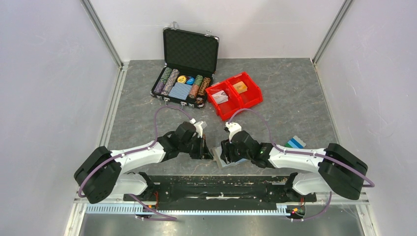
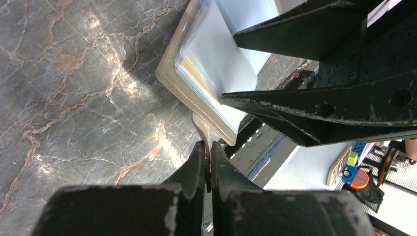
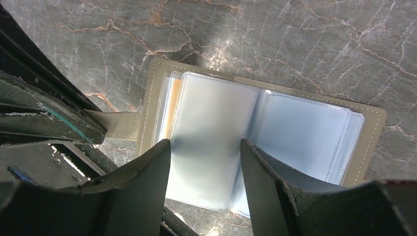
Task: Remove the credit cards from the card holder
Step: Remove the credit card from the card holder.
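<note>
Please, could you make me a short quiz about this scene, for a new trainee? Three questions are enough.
1. True or false: the holder lies open on the table.
2. The left pincer is: A open; B shut on the strap; C out of view.
3. Fill in: the card seen in a sleeve is ___ in colour.
Key: 1 true; 2 B; 3 orange.

The small flat folding card holder (image 3: pixel 216 118), with a grey-beige stitched cover and clear plastic sleeves, lies open and flat on the grey marbled tabletop (image 3: pixel 295 39) near its front edge. Its closure tab (image 3: pixel 118 125) extends from one short side. An orange-yellow credit card (image 3: pixel 170 115) sits in a sleeve, edge visible. Blue and teal-green credit cards (image 1: pixel 295 143) lie overlapping, well apart to the right.
</note>
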### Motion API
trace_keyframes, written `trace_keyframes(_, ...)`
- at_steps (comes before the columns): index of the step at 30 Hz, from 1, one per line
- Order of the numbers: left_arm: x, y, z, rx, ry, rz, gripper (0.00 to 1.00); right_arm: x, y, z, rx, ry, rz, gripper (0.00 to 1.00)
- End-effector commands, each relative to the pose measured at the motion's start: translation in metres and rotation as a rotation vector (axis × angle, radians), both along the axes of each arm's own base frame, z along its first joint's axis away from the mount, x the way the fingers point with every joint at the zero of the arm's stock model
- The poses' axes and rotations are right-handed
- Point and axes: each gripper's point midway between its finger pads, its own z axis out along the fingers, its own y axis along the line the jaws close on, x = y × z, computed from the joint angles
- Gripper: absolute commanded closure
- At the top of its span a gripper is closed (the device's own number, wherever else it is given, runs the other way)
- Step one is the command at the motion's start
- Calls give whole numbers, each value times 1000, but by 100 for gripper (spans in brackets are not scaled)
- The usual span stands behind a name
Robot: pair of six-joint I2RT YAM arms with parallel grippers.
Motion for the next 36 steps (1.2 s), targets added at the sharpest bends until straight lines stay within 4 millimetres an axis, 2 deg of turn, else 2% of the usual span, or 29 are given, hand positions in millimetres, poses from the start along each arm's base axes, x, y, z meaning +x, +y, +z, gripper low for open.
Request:
trace_keyframes(1, -3, -3, 8, -34, -36, -44, 98, 9, -12, -4, -50, -39, -40, 44)
trace_keyframes(4, -3, -2, 7, -30, -37, -43, 98, 15, -20, 1, -73, -73, -76, 44)
trace_keyframes(9, -3, -2, 7, -29, -37, -43, 98, 22, -49, -1, -204, -103, -159, 44)
trace_keyframes(14, -5, 0, 5, -22, -35, -43, 98, 29, -68, 12, -259, -140, -229, 44)
trace_keyframes(21, -4, 6, 2, 6, -39, -26, 97, 37, -84, 31, -280, -187, -292, 44)
trace_keyframes(24, -4, 7, 1, 7, -38, -18, 90, 40, -87, 38, -270, -192, -303, 44)
trace_keyframes(28, -4, 11, -1, 26, -36, -7, 82, 40, -75, 56, -189, -190, -279, 47)
trace_keyframes(30, -5, 11, -2, 30, -35, -9, 82, 37, -58, 69, -100, -186, -234, 51)
trace_keyframes(32, -4, 11, -1, 25, -38, -8, 82, 31, -33, 85, 32, -182, -151, 55)
trace_keyframes(36, -3, 7, 2, 8, -39, -8, 84, 10, 11, 107, 276, -148, -3, 62)
